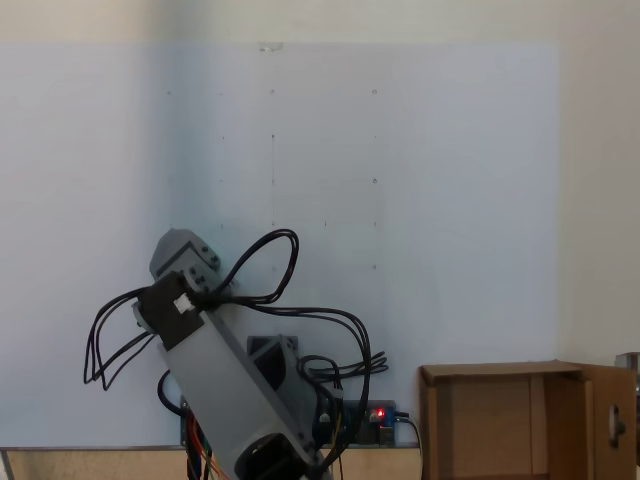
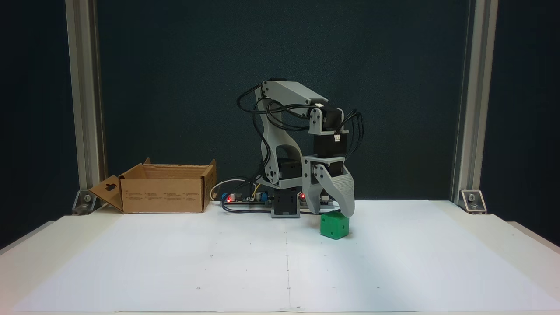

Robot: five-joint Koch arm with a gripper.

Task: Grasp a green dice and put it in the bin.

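Green dice (image 2: 334,225) sits on the table (image 2: 175,262) directly beneath the hand (image 2: 331,211), whose jaws spread narrowly just above it, holding nothing yet.

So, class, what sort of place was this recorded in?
Probably a lab or workshop test bench: aluminium frame posts bolted to the table, a dark backdrop, white paper spread under a small robot arm.

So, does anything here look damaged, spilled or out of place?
Nothing stands out. The dice sits flat on the table under the gripper, and the bin stands upright with its flap open.
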